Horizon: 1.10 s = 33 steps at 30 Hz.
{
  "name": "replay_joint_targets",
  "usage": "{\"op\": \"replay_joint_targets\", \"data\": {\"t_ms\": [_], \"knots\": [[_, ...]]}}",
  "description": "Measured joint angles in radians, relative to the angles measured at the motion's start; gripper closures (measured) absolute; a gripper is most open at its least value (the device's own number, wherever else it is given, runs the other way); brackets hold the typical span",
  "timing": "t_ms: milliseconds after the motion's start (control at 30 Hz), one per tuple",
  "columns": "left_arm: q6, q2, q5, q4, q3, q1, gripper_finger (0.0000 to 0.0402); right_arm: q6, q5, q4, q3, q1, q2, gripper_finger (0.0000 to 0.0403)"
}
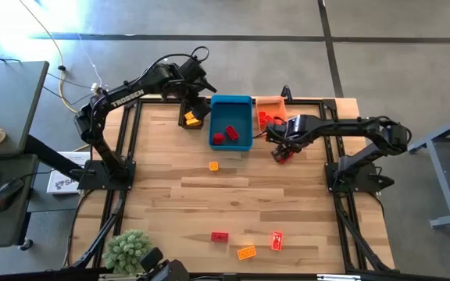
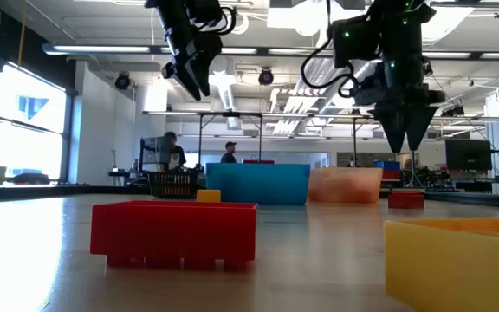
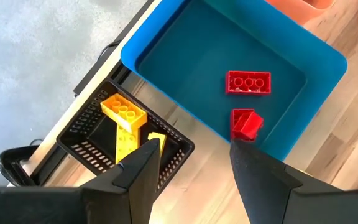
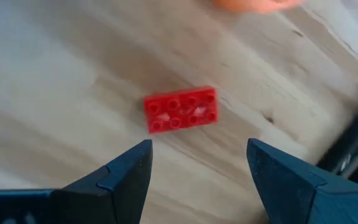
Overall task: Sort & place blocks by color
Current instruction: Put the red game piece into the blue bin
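Observation:
My right gripper [image 4: 197,163] hangs open, fingers pointing down, over a red block [image 4: 180,109] that lies flat on the table just in front of the orange bin; in the low view the gripper [image 2: 405,130] is clear above the block [image 2: 405,199]. My left gripper [image 3: 194,167] stands open and empty high over the gap between the black bin [image 3: 89,134], which holds yellow blocks [image 3: 123,112], and the blue bin [image 3: 166,37], which holds two red blocks [image 3: 248,82].
An orange bin [image 1: 272,101] with blocks in it stands right of the blue one. A yellow block [image 1: 214,165] lies mid-table. Near the front edge lie a red block [image 1: 219,236], an orange one [image 1: 246,252] and another red one [image 1: 276,240].

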<state>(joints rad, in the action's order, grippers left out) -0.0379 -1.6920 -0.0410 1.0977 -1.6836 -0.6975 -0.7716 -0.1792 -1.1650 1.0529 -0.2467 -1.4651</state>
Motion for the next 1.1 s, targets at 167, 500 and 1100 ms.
{"op": "replay_joint_targets", "data": {"t_ms": [167,500,1100], "knots": [[0.004,0.000,0.000,0.000,0.000,0.000,0.0218,0.354,0.085,0.043,-0.008,-0.033,0.000,0.0153],[-0.010,0.000,0.000,0.000,0.000,0.000,0.0218,1.011,0.175,0.111,-0.008,-0.049,-0.003,0.0153],[-0.013,0.000,0.001,0.000,0.000,0.000,0.0218,1.336,0.108,0.212,-0.149,-0.035,-0.004,0.0153]]}}
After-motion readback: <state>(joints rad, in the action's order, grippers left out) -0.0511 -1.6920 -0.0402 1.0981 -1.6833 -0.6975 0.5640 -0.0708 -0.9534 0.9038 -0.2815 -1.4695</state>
